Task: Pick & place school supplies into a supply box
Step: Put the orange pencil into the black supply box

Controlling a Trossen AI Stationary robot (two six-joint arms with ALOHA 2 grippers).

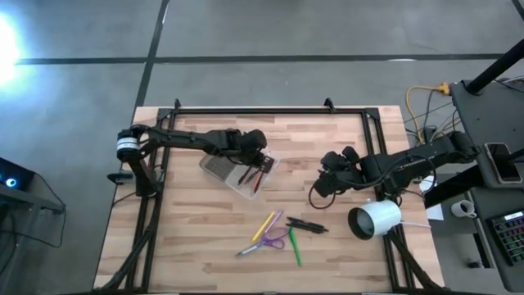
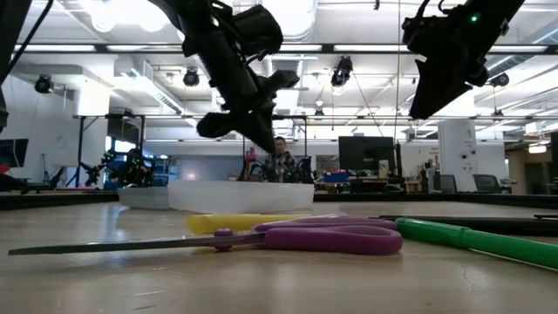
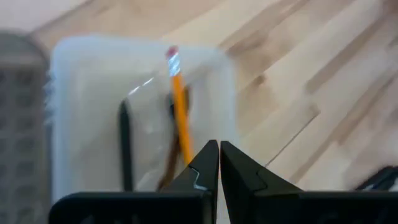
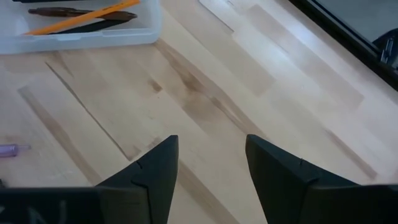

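The supply box [image 1: 237, 174] lies open on the wood table, with its ribbed grey half [image 1: 217, 166] toward the left. In its clear half [image 3: 93, 93] lie a yellow pencil [image 3: 178, 106], a black pen [image 3: 126, 146] and a brown stick. My left gripper [image 3: 219, 152] is shut and hovers just above the clear half [image 2: 240, 196], with the pencil's end passing behind one finger. My right gripper [image 4: 211, 149] is open over bare wood to the right of the box [image 4: 81, 31]. A yellow pencil [image 1: 264, 225], purple-handled scissors [image 1: 268, 239], a green marker [image 1: 293, 246] and black pens [image 1: 307, 224] lie flat on the table nearer the near edge.
A white cylinder [image 1: 375, 220] lies near the table's right edge, close under my right arm. A black frame rail [image 1: 270, 110] runs along the far edge. Bare wood lies between the box and the loose supplies. A person [image 2: 281, 161] shows in the room beyond.
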